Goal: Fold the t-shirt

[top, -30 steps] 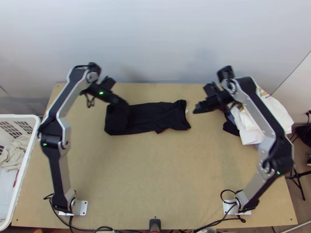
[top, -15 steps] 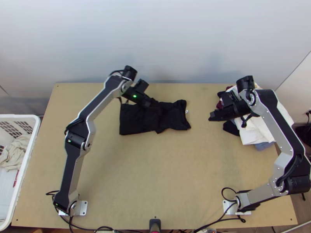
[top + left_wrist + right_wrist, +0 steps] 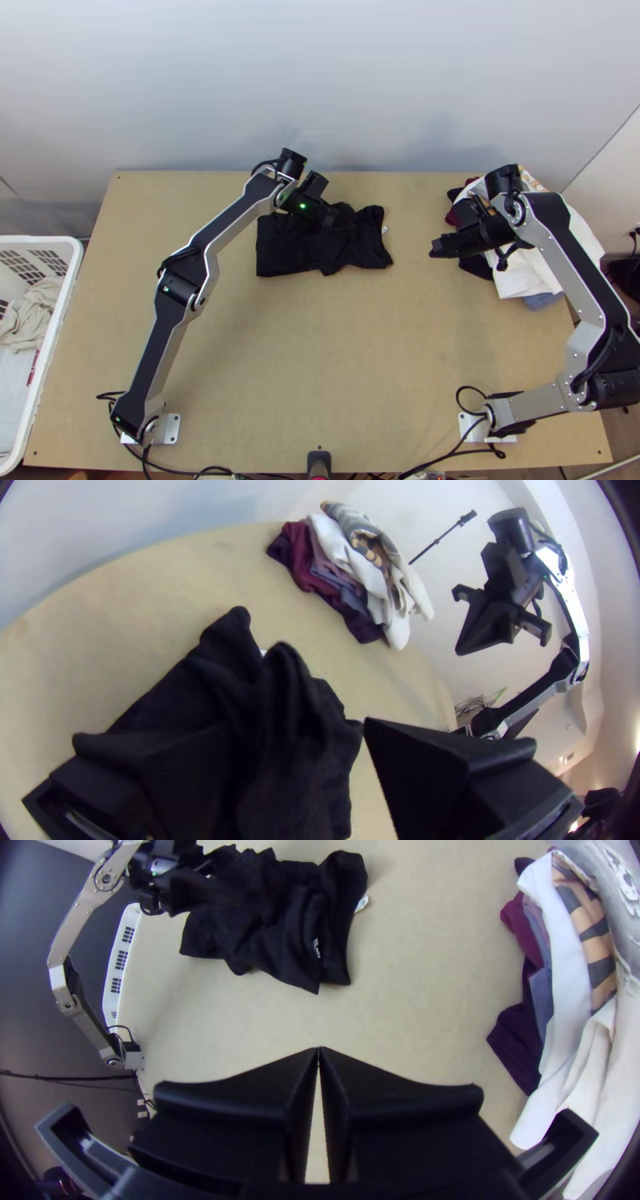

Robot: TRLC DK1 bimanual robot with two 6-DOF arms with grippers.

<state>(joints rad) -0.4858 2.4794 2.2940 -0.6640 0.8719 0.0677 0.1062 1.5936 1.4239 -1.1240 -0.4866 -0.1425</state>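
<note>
The black t-shirt (image 3: 298,254) lies as a compact, wrinkled, layered bundle near the table's far side. My left gripper (image 3: 342,222) is at its far edge, over the cloth; in the left wrist view my left gripper (image 3: 303,727) has its fingers apart, with black cloth (image 3: 287,773) between and under them. My right gripper (image 3: 433,247) is above the table, to the right of the shirt and not touching it. In the right wrist view my right gripper (image 3: 319,1049) is shut and empty, and the shirt (image 3: 280,927) shows a small white tag (image 3: 362,904).
A pile of other clothes (image 3: 524,268), white, maroon and blue, lies at the table's right side, under and behind the right arm. A white basket (image 3: 68,308) with beige cloth (image 3: 36,308) stands off the left edge. Bare tabletop (image 3: 320,360) stretches in front of the shirt.
My left gripper has moved right along the shirt, and the shirt's left end has come rightward, leaving a shorter bundle. My right gripper has moved right and slightly nearer the table's front.
</note>
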